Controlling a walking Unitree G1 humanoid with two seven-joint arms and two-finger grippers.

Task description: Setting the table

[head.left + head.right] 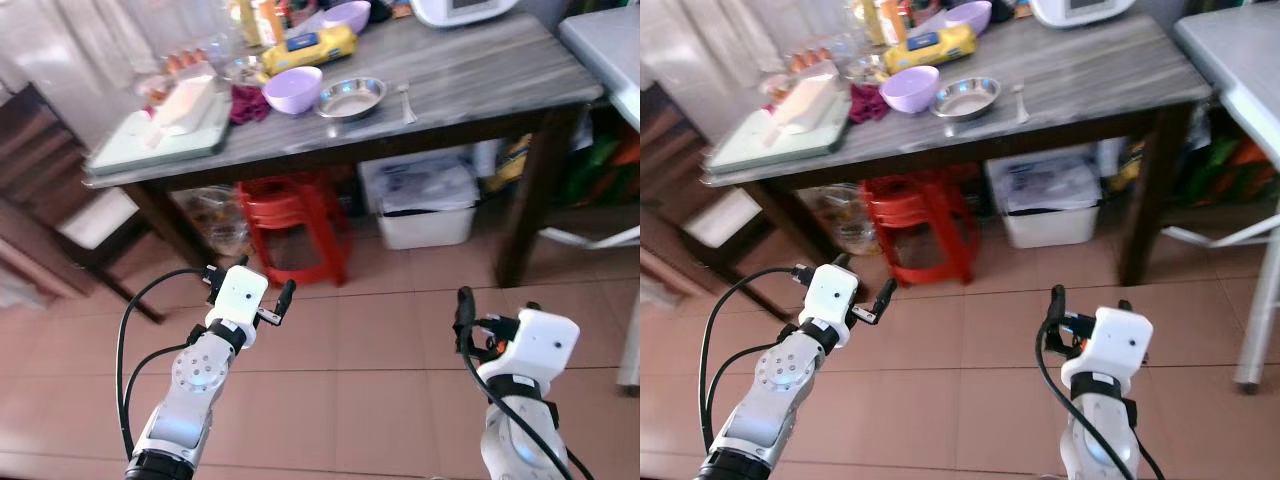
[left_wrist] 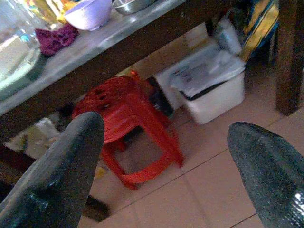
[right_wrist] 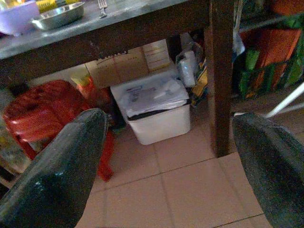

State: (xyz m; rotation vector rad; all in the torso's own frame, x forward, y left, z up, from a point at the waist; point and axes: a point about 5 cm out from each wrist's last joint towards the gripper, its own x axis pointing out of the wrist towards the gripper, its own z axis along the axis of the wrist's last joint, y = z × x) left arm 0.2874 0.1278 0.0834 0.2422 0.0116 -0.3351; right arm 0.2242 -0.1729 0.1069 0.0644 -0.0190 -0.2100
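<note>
A grey wood-grain table (image 1: 470, 75) stands ahead of me. On it are a lilac bowl (image 1: 292, 88), a steel dish (image 1: 351, 97) and a fork (image 1: 406, 102) side by side near the front edge. A second lilac bowl (image 1: 347, 14) and a yellow packet (image 1: 308, 48) lie further back. My left gripper (image 1: 250, 284) is held at about table height over the tiled floor, well short of the table, open and empty. My right gripper (image 1: 498, 305) is at the same height to its right, also open with nothing between its fingers (image 3: 61, 166).
A green tray (image 1: 160, 135) with a white item and a magenta cloth (image 1: 248, 103) take up the table's left end. Under the table are red stacked stools (image 1: 295, 215) and a white bin (image 1: 425, 205). A dark chair (image 1: 60, 200) stands left, another grey table (image 1: 610, 50) right.
</note>
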